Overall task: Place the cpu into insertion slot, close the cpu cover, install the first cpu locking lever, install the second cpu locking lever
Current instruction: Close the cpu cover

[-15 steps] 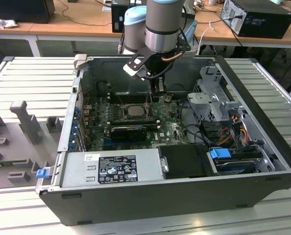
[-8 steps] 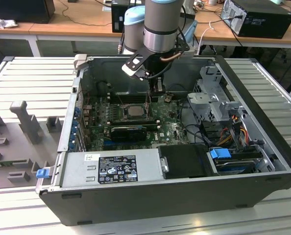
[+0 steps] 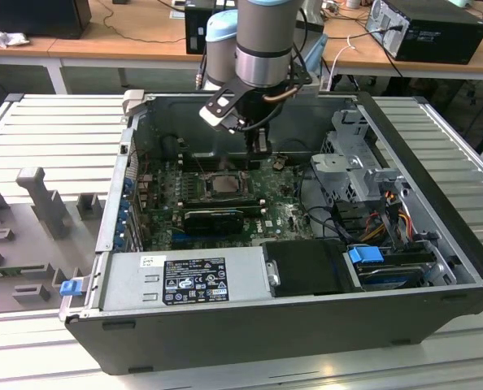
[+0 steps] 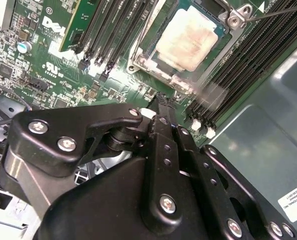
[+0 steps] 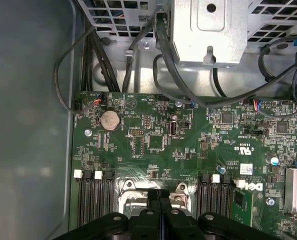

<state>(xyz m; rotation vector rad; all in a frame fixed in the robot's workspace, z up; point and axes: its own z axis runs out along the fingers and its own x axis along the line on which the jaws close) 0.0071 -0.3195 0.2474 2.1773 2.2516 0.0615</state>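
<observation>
— What's the work sitting on?
— From my station I see a ribbed grey metal table (image 3: 54, 122). The open computer case (image 3: 290, 325) lies directly on it.
— Anything else on it?
— Grey fixture blocks (image 3: 38, 199), beside the case, towards the exterior view's left.

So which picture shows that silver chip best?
The second wrist view: the cpu appears large and unobstructed. The exterior view shows it small and distant; in the first wrist view the fingers block it.
</observation>
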